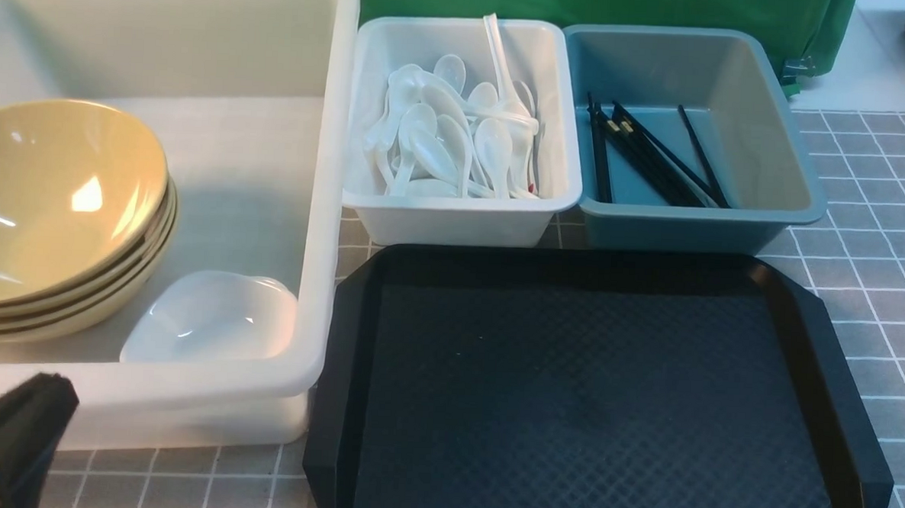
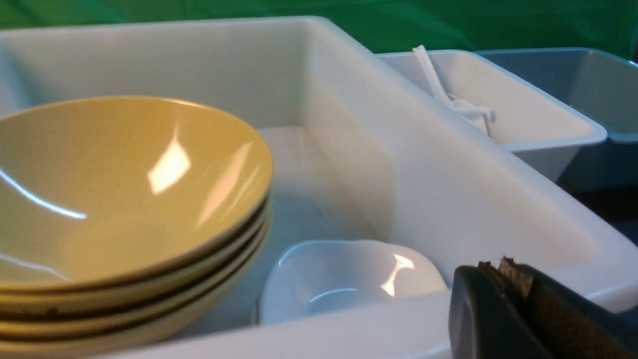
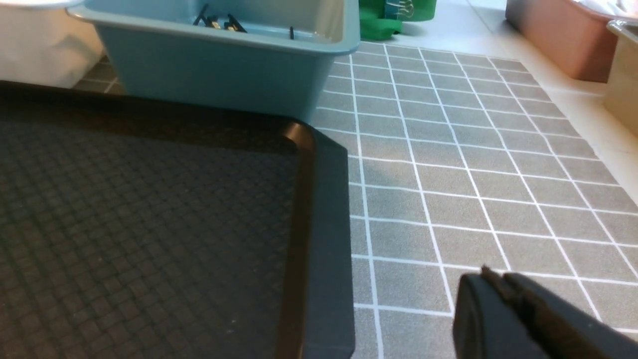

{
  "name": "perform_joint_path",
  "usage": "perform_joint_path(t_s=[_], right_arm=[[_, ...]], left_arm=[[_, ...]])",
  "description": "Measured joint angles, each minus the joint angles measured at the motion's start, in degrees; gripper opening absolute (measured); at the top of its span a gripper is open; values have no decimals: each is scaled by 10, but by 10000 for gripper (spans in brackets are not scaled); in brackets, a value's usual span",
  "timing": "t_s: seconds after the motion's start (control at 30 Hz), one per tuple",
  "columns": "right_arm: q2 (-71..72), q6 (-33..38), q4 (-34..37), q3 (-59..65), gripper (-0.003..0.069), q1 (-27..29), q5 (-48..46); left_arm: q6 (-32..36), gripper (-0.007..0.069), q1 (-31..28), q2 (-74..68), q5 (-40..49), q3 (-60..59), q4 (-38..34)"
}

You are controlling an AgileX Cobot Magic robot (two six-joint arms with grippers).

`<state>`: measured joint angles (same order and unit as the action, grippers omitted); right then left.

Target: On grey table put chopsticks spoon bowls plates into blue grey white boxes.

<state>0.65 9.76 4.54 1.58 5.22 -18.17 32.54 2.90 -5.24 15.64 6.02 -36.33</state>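
Several tan bowls (image 1: pixel 50 206) sit stacked in the large white tub (image 1: pixel 332 203), with a small white bowl (image 1: pixel 213 316) beside them. The small white bin (image 1: pixel 461 220) holds many white spoons (image 1: pixel 450 139). Black chopsticks (image 1: pixel 648 156) lie in the blue-grey bin (image 1: pixel 690 226). My left gripper (image 1: pixel 46 385) is shut and empty, just outside the tub's near wall; in the left wrist view it (image 2: pixel 498 267) points at the white bowl and the tan bowls (image 2: pixel 114 189). In the right wrist view my right gripper (image 3: pixel 493 274) hangs over the grey table (image 3: pixel 473 164), its jaws together and holding nothing.
A black textured tray (image 1: pixel 591 397) lies in front of the two small bins, with nothing on it; its corner (image 3: pixel 309 149) is close to my right gripper. Green cloth (image 1: pixel 585 4) hangs at the back. A reddish-brown box (image 3: pixel 558 40) stands beyond the table's far right.
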Motion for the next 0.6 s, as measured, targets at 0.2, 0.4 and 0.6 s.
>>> perform_joint_path(t_s=[0.2,0.4,0.6], right_arm=[[0,0,0,0,77,0,1],[0,0,0,0,78,0,0],[0,0,0,0,84,0,-1]], left_arm=[[-235,-8,-29,58,-24,-72,208],[-325,-8,-41,59,24,-75,320],[-250,-8,-39,60,25,-75,310]])
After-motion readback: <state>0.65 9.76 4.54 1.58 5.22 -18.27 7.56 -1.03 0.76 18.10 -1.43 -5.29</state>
